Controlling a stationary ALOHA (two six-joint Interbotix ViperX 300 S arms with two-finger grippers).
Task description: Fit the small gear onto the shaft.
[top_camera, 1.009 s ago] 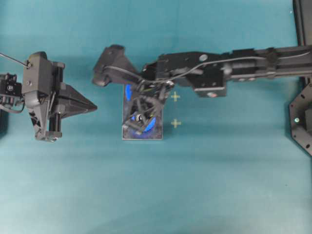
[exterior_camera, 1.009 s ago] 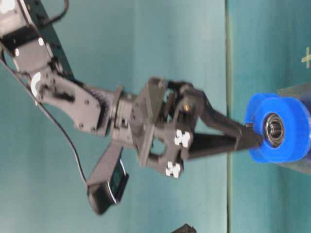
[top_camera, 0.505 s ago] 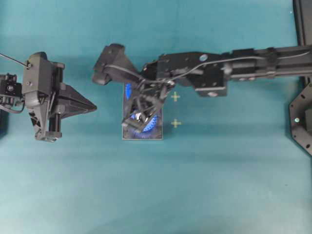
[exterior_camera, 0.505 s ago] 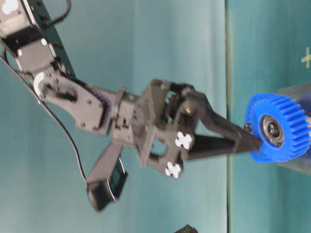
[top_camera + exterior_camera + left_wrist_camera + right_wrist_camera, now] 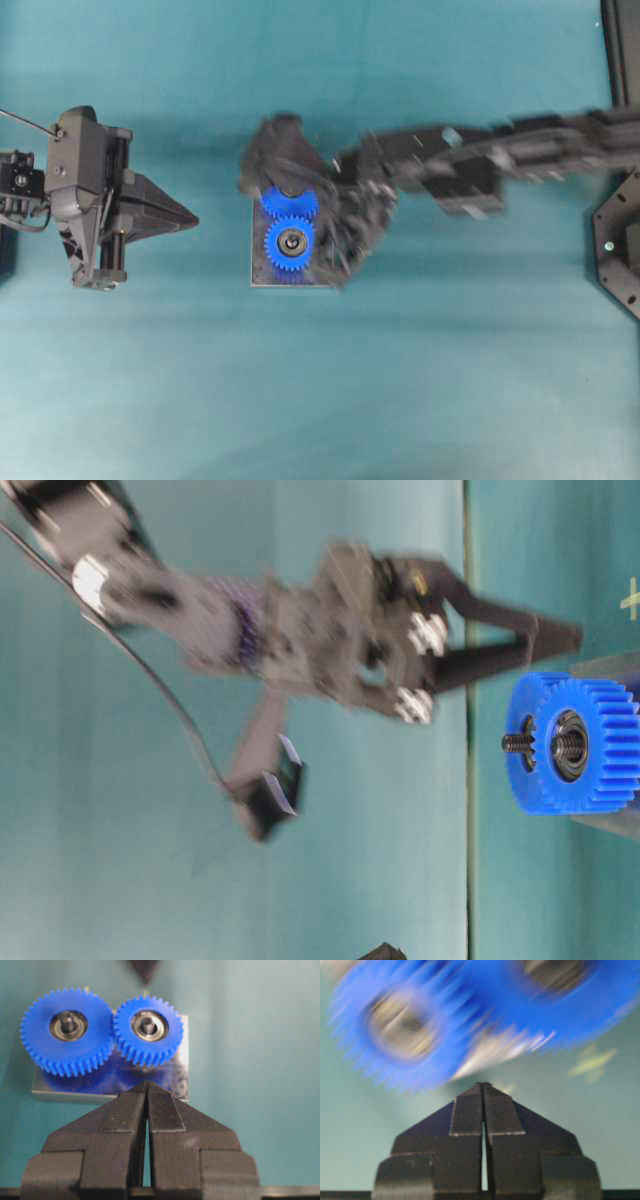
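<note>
The small gear (image 5: 148, 1027) sits on the shaft (image 5: 148, 1023), its teeth meshed with the larger blue gear (image 5: 66, 1030) on the dark plate (image 5: 184, 1072). From overhead the small gear (image 5: 290, 243) is the nearer of the two. My right gripper (image 5: 572, 637) is shut and empty. It hangs blurred beside and clear of the small gear (image 5: 578, 745), and overhead it shows as a blur (image 5: 338, 262) just right of the plate. My left gripper (image 5: 146, 1083) is shut on nothing and points at the plate from the left (image 5: 193, 217).
The right arm (image 5: 470, 160) reaches in from the right and partly covers the larger gear (image 5: 290, 204). Teal table surface surrounds the plate (image 5: 258, 275). A yellow cross mark (image 5: 630, 598) is on the table. Black frame parts (image 5: 620, 250) stand at the right edge.
My right gripper has come off the small gear and swung to the right, blurred with motion. The gear stays on the shaft. The left arm has not moved.
</note>
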